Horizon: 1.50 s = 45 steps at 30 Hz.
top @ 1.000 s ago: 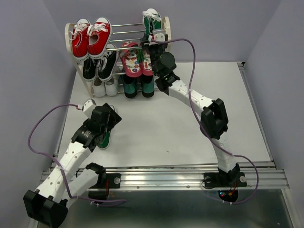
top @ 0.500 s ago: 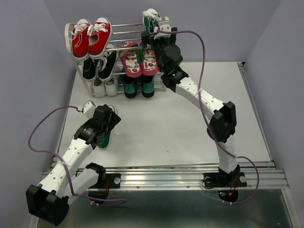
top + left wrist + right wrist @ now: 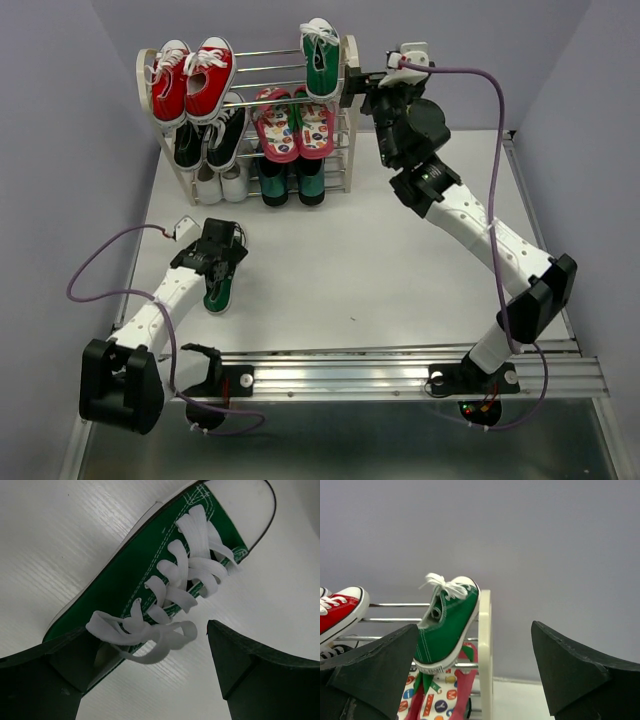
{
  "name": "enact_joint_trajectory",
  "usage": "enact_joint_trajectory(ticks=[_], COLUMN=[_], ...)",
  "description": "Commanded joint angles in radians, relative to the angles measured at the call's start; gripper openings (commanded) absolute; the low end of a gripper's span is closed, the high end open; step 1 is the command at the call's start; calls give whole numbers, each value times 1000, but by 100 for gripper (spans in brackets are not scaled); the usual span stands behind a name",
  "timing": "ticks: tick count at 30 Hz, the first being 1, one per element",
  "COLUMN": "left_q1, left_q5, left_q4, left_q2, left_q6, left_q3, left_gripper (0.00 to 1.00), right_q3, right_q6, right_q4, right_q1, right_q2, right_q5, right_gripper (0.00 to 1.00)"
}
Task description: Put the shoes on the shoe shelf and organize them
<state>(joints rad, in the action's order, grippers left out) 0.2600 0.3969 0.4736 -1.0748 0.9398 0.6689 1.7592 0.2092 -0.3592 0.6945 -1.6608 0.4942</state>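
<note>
The shoe shelf [image 3: 349, 92] stands at the back of the table. One green sneaker [image 3: 321, 58] rests on its top tier at the right, toe up against the white side frame [image 3: 485, 645]. The pink flip-flops [image 3: 295, 125] sit one tier down, and the dark green loafers [image 3: 290, 182] sit below them. My right gripper [image 3: 378, 88] hangs open just right of the shelf with nothing in it, facing that sneaker [image 3: 445, 630]. The other green sneaker [image 3: 165, 565] lies on the table. My left gripper [image 3: 146, 630] is open low over its laces and heel end.
Red sneakers [image 3: 190, 78] fill the top tier's left side, with black sneakers [image 3: 210, 135] and white shoes [image 3: 222, 185] below them. Purple walls close in the table at the back and both sides. A metal rail [image 3: 340, 375] runs along the near edge.
My right gripper opened, left the green sneaker on the top tier and drew back to the right of the shelf. My left gripper settled lower over the sneaker on the table.
</note>
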Motion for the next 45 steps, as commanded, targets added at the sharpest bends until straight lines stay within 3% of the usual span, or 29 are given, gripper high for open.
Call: enact_joint_trajectory(ticks=[1,4,5,8,14,21,26,33,34,35,38,42,45], left_q1=[-28,-33,-34,-34,34,264,375,438,440,443,447,488,553], left_q5=[8,-32,-67,-111,-132,-136,-127,-153,-161,-170,-168,-133,-86], left_q4=[-79,-145,-173,-187,-240,-374,-460,-495,-494,-494,-461,-376,-314], left_q2=[-62,-106,-140,-198,-104,-17,-152,-396,-411,-434,-450,-393,-326], left_q6=[-41,-79,-94,-116,-164,-164,-167,-187,-187,-197,-202,-204,-185], left_q3=[-32,-37,-35,-19,-28,4,115,273,293,297,307,284,252], left_gripper=[94,72,47,0,0,0,0,0,7,40,70,92,99], right_q3=[-154,-271,-341,-435,-599,-744,-799,-854,-862,-863,-876,-885,-892], right_q6=[-102,-164,-180,-267,-392,-482,-528,-539,-536,-536,-536,-539,-545], right_q4=[28,31,34,60,144,166,236,264,269,270,278,284,286], right_q1=[3,3,3,3,3,3,3,-6,-6,-6,-6,-15,-15], right_q2=[137,235,255,329,407,440,444,490,493,496,498,496,493], right_q5=[164,272,297,369,385,394,438,454,458,458,466,449,432], right_gripper=[100,100,100,100,100,100,100,100,100,100,100,100,100])
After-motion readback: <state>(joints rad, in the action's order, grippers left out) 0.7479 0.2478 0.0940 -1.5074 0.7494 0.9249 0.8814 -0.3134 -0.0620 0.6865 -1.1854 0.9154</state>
